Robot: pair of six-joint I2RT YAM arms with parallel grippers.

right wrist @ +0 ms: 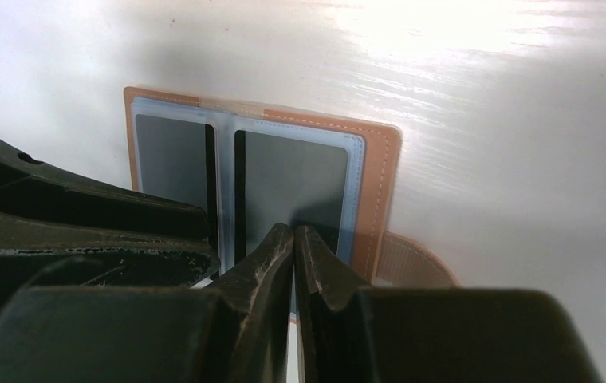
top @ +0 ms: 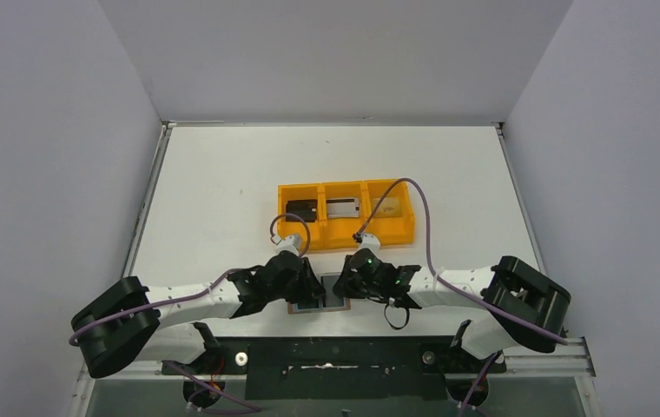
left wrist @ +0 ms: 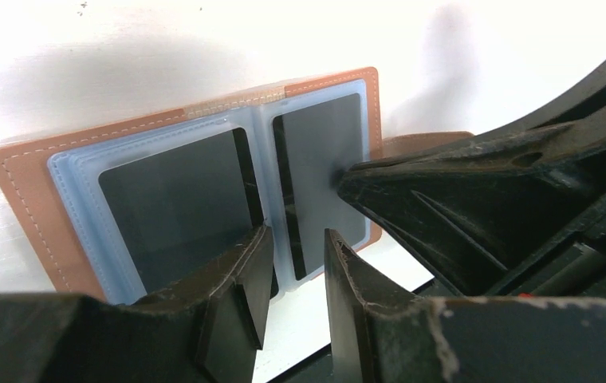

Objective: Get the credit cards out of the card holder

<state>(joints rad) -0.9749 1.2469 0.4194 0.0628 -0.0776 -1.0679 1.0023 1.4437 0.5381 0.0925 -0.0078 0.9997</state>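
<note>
While stooped over the card holder (left wrist: 180, 191), left end effector (left wrist: 297, 239) is ajar, right end effector (right wrist: 294, 231) closed

Orange 3-compt tray (top: 345, 233) mid-bench (top: 222, 191): blk card (top: 302, 209) in L compt, grey card (top: 342, 207) ctr, tan card (top: 387, 207) R. Nr front edge: L pincer (top: 313, 291), R pincer (top: 348, 285) over card holder (top: 333, 294), tips close together.

Left tool (left wrist: 297, 239), right tool (right wrist: 294, 231) crowd card holder (left wrist: 172, 183) — orange tray (top: 331, 236) beyond.
</note>
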